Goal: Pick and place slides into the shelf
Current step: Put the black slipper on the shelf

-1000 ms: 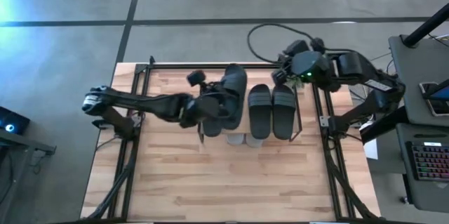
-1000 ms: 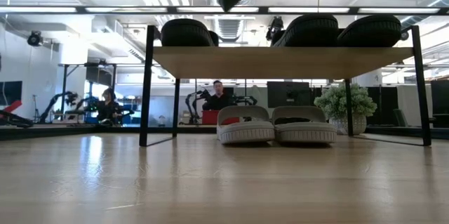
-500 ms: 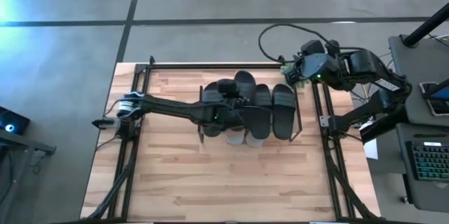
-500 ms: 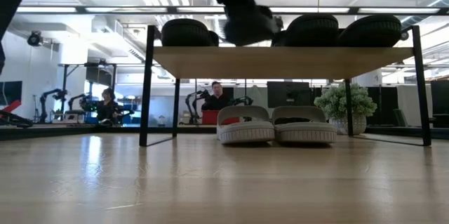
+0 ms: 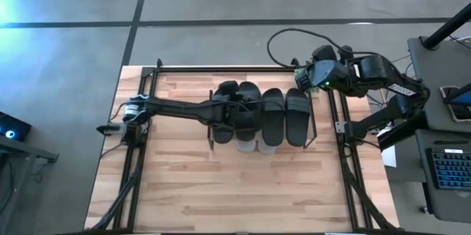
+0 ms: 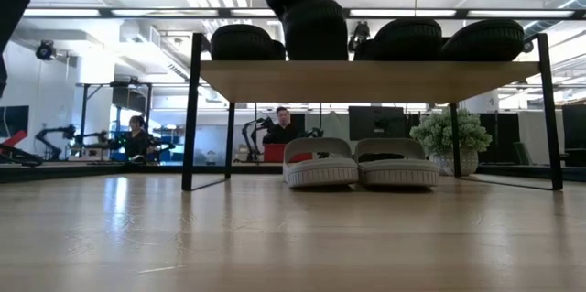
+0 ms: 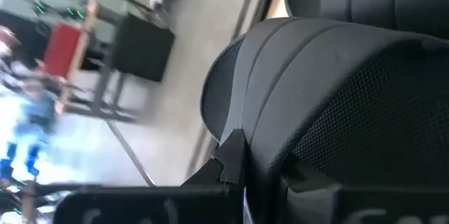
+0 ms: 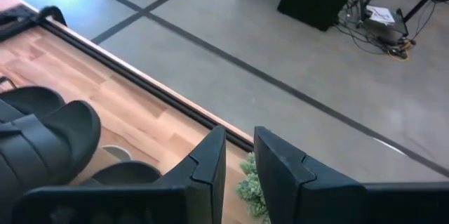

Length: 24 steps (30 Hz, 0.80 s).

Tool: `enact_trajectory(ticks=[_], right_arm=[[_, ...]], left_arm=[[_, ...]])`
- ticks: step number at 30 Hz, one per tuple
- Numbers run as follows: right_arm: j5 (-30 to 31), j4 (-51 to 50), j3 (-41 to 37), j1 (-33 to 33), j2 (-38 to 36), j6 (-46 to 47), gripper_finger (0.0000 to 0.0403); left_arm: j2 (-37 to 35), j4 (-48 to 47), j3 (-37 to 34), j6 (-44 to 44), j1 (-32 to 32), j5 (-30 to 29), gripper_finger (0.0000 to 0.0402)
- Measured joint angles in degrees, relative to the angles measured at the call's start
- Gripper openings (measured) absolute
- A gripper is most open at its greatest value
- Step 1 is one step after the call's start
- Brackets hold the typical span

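Note:
The shelf (image 6: pixel 366 81) stands mid-table with black slides on its top board (image 5: pixel 272 113) (image 5: pixel 296 117) and one at the left (image 6: pixel 243 43). Two light grey slides (image 6: pixel 320 164) (image 6: pixel 396 164) rest with their soles on the table under it. My left gripper (image 5: pixel 229 111) reaches in from the table's left, shut on another black slide (image 5: pixel 248 106) between the left one and the right pair. My right gripper (image 8: pixel 239 155) hovers past the shelf's far right corner (image 5: pixel 305 78); its fingers stand a narrow gap apart with nothing between them. My left gripper holds the black slide by the left side of its wide strap (image 7: pixel 242 140), pinched between the two fingers (image 7: pixel 228 161). They come from the table's left, slanting down. The slide (image 6: pixel 316 31) stands taller than its neighbours, its underside at board level; I cannot tell if it touches.
A small green plant (image 6: pixel 449 136) stands behind the shelf's right end, just below my right gripper (image 8: pixel 252 185). Bare tabletop (image 5: pixel 235 191) lies in front of the shelf. People and equipment show in the room beyond. A keyboard (image 5: pixel 449 169) sits off the table's right.
My left gripper has reached toward the table's right and come down to the shelf top with the black slide. The slide, first high above the board and askew, now stands at board level in line with the other black slides.

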Motion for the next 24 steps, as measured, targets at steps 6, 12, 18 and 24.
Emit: enact_trajectory(ticks=[6, 12, 18, 24], right_arm=[[-0.1, 0.0, -3.2, 0.0, 0.0, 0.4, 0.0068], [-0.6, 0.1, -5.4, 0.0, 0.0, 1.0, 0.0068], [-2.1, 0.2, -6.0, 0.0, 0.0, 1.0, 0.0068], [-2.1, 0.2, -6.0, 0.0, 0.0, 1.0, 0.0068]], left_arm=[[0.0, -0.7, -0.5, -1.7, 0.2, 2.0, 0.0000], [0.0, -0.9, -0.5, -3.2, 0.2, 4.5, 0.0000], [0.0, -0.9, -0.5, -3.2, 0.2, 4.9, 0.0007], [0.0, -0.9, -0.5, -3.2, 0.3, 4.9, 0.0051]])
